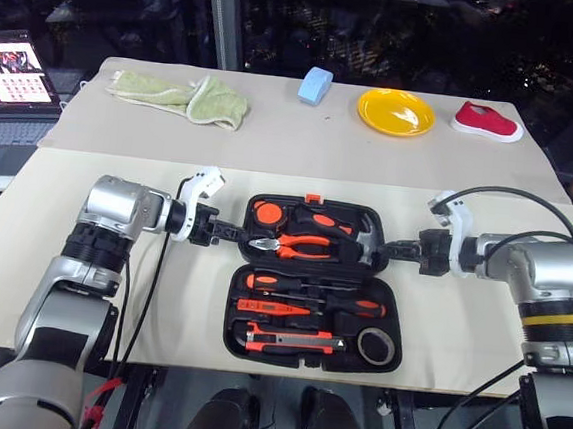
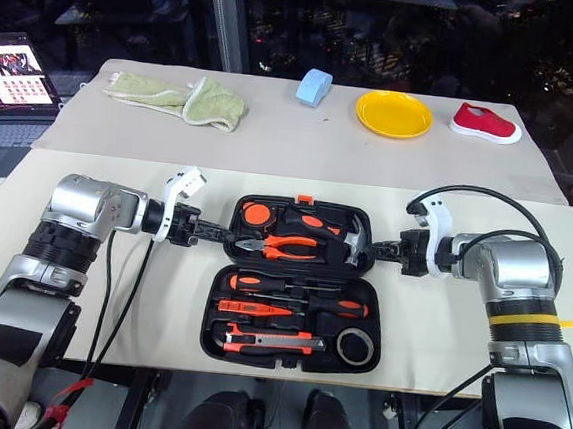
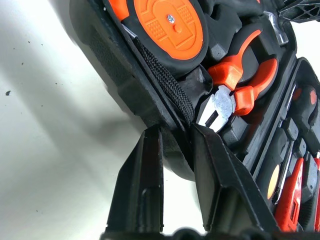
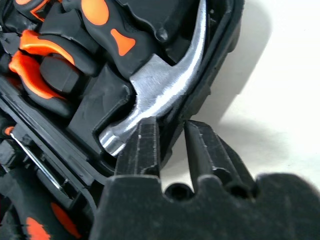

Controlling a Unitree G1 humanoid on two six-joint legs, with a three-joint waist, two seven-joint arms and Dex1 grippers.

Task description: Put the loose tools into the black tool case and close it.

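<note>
The black tool case (image 1: pixel 311 277) lies open in the middle of the near bench (image 1: pixel 458 320), its far half holding the hammer (image 4: pixel 165 85), pliers (image 1: pixel 294 243) and tape measure (image 3: pixel 170 25), its near half holding the screwdrivers (image 1: pixel 310 295), the utility knife (image 1: pixel 291 340) and the tape roll (image 1: pixel 376 346). The loose tools look already seated, so the step in hand is folding the far half over the near one.

The left pincer (image 3: pixel 175 165) pinches the left wall of that far half, one finger outside and one inside the rim. The right pincer (image 4: pixel 170 150) pinches the right wall beside the hammer head; how firmly it bites is hard to judge.

To do it well, both arms should lift together and swing toward the near side at one pace, keeping the lid level so it does not twist on its hinge. Watch that the hammer and pliers stay in their recesses as the half tips. Let go only once the rims meet, then press the orange latch (image 1: pixel 313 198) home.
</note>
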